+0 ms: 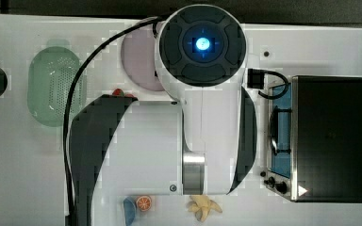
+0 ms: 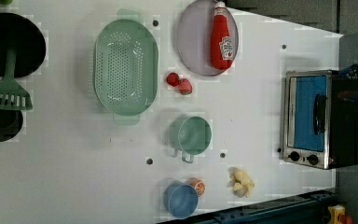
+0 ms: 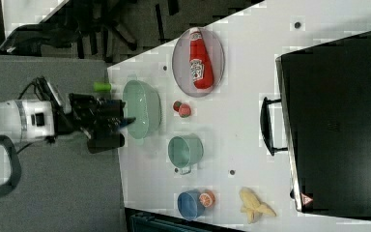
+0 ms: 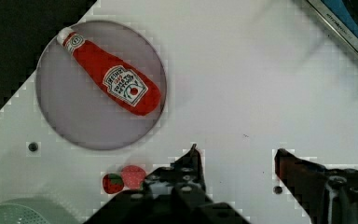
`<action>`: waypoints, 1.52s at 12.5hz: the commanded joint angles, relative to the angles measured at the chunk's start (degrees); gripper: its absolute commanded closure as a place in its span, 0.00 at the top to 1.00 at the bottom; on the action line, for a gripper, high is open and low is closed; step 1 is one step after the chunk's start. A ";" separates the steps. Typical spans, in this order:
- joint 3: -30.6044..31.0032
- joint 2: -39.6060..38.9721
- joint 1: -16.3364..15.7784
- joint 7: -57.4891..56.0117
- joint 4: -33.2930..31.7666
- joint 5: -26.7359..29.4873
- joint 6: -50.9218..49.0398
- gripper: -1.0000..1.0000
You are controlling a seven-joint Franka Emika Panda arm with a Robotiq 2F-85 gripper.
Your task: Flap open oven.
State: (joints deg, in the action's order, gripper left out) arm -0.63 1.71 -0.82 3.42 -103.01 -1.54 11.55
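In the top view, the white arm [image 1: 202,94] covers the middle of the frame. The oven [image 1: 327,139] sits at the right, its door [image 1: 281,134] closed, with the bar handle [image 1: 274,131] and the black knobs [image 1: 275,183] on the side facing the arm. A green colander [image 1: 56,87] lies at the left, a banana [image 1: 203,207] at the bottom centre.

In the left view, the oven [image 2: 319,119] stands at the right edge of the white table [image 2: 74,177], glass door shut. A ketchup bottle [image 2: 222,37] lies on a grey plate [image 2: 193,42] at top centre; a green cup [image 2: 192,136] stands mid-frame.

In the right view, the claw [image 3: 125,121] hangs at centre left, well apart from the oven [image 3: 335,125] at the right, and grips nothing.

In the wrist view, the claw [image 4: 237,156] stands fairly wide, its two black fingertips [image 4: 193,151] apart over bare table, touching and holding nothing. A corner of the oven [image 4: 345,28] shows at the upper right; two strawberries [image 4: 123,178] lie near one finger.
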 commanded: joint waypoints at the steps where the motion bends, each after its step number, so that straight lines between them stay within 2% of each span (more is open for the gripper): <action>1: -2.79 18.76 3.08 -1.66 -13.79 -1.83 -6.73 0.79; 3: -2.79 18.76 3.08 -1.66 -13.80 -1.83 -6.73 1.00; 5: -2.79 18.76 3.08 -1.66 -13.79 -1.83 -6.73 1.00; 6: -2.79 18.76 3.08 -1.66 -13.79 -1.83 -6.73 0.95; 12: -3.11 18.69 3.15 -1.68 -13.92 -1.91 -6.77 0.22; 13: -3.46 18.62 3.17 -1.87 -13.98 -1.99 -6.58 0.18; 15: -4.82 18.44 3.29 -5.59 -14.57 -2.27 -5.39 0.18; 19: -9.41 17.46 4.18 -28.46 -17.25 -2.73 -0.49 0.18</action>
State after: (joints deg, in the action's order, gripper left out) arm -7.70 18.45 2.03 -13.84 -118.84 -3.71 9.51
